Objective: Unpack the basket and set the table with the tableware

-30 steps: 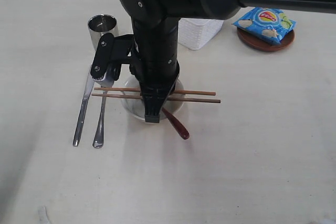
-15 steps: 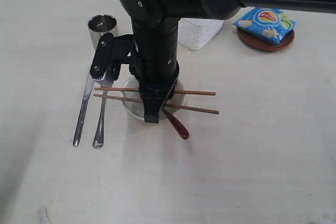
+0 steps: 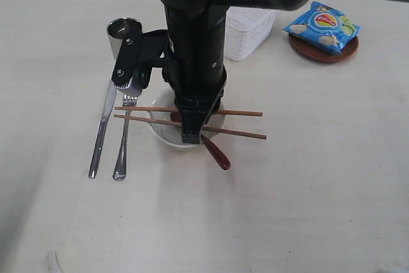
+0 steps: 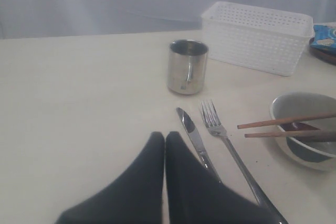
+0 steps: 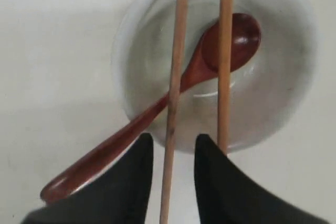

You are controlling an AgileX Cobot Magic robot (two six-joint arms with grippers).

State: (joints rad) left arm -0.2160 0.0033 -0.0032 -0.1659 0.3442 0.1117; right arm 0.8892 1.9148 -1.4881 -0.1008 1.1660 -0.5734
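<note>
Wooden chopsticks lie side by side across the bowl; my right gripper straddles one without gripping, jaws apart, its length running straight between them.

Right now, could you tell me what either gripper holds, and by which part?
Nothing is held. The right gripper stands open around one thin wooden chopstick lying across the pale off-white bowl; the left gripper is shut and empty.
</note>
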